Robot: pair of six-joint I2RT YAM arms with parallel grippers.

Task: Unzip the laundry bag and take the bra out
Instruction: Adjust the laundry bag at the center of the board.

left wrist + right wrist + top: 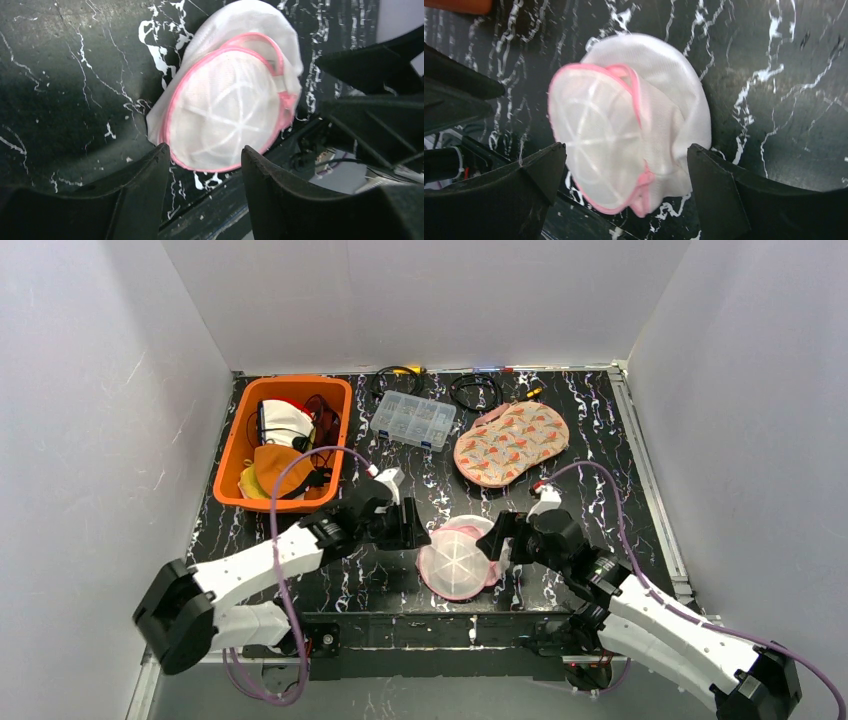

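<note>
The laundry bag [458,558] is lying between the left gripper [204,147] and right gripper [625,147], both gaping open and holding nothing. Unzipping looks not yet done. The next move calls for pinching along its pink zipper edge [250,36].

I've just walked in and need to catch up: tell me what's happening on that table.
Two robot arms are working on a round white mesh laundry bag with pink trim, which lies near the front edge of the black marbled table. The left gripper and the right gripper flank it, both open, and neither is holding it. Nothing lies pulled out beside it. Whether it is unzipped cannot be told.
</note>
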